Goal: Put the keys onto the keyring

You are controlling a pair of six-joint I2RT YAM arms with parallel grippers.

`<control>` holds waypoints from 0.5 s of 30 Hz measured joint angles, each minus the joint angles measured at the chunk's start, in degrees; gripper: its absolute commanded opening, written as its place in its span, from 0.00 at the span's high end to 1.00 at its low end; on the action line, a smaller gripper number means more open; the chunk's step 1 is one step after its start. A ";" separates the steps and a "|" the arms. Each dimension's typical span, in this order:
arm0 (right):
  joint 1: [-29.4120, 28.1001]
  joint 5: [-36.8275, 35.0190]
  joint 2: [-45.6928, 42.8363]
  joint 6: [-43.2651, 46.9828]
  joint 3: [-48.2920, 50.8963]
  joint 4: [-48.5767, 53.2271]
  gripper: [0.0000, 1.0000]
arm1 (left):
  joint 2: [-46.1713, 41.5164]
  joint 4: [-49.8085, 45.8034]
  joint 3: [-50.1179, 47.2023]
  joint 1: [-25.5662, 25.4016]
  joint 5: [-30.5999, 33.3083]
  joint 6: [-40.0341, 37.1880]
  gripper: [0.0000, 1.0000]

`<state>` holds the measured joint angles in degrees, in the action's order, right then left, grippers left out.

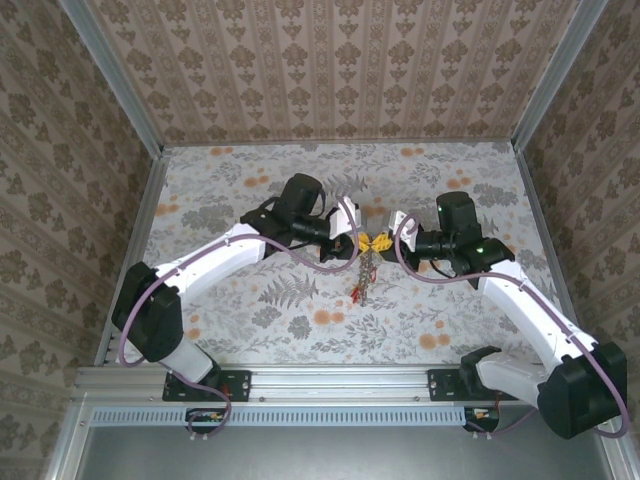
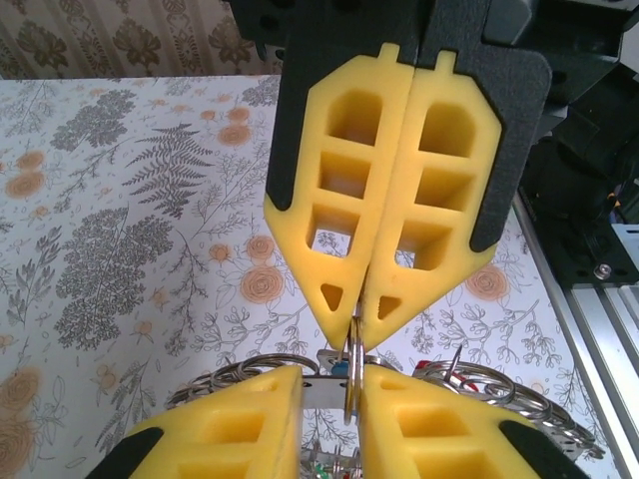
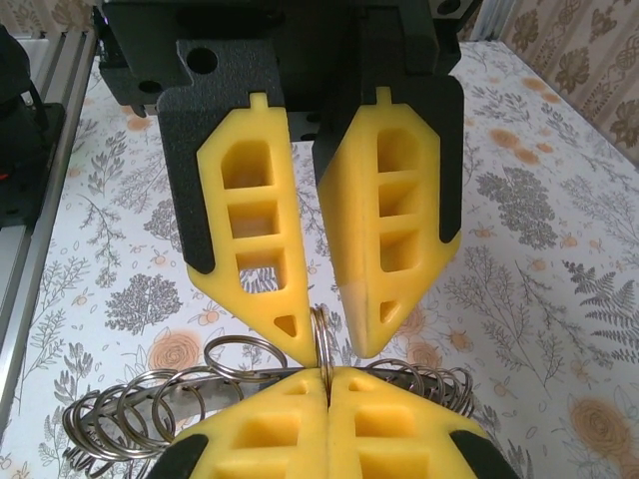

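Nearest me, right gripper [image 3: 327,384] clamps the keyring [image 3: 240,351]; my left gripper [image 3: 329,342] stands parted, astride the keyring.

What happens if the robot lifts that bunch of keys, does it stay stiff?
Probably floppy: the keyring trails in a loose string from the right gripper. Its many separate loops would likely shift and swing. Thin metal might slip from the grip.

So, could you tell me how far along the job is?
Done: the keyring is picked up. In hand: right fingers shut on one ring, left fingers apart around it. Left: the threading itself, whose progress I cannot tell.
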<state>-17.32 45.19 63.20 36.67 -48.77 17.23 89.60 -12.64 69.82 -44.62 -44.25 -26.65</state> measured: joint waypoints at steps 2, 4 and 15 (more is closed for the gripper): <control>-0.09 -0.22 -0.22 0.31 -0.04 0.48 1.00 | 0.07 -0.74 0.48 -0.22 0.44 -0.31 0.77; -0.22 -0.42 -0.26 0.61 -0.04 1.03 1.00 | 0.24 -1.31 0.74 -0.37 0.72 -0.55 0.77; -0.59 -1.07 -0.50 0.68 -0.04 1.42 1.00 | 0.46 -2.03 0.79 -0.63 1.01 -0.63 0.77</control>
<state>-17.91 44.12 62.70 37.34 -48.82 18.65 90.06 -14.68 70.61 -45.25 -43.24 -27.29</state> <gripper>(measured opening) 0.060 0.231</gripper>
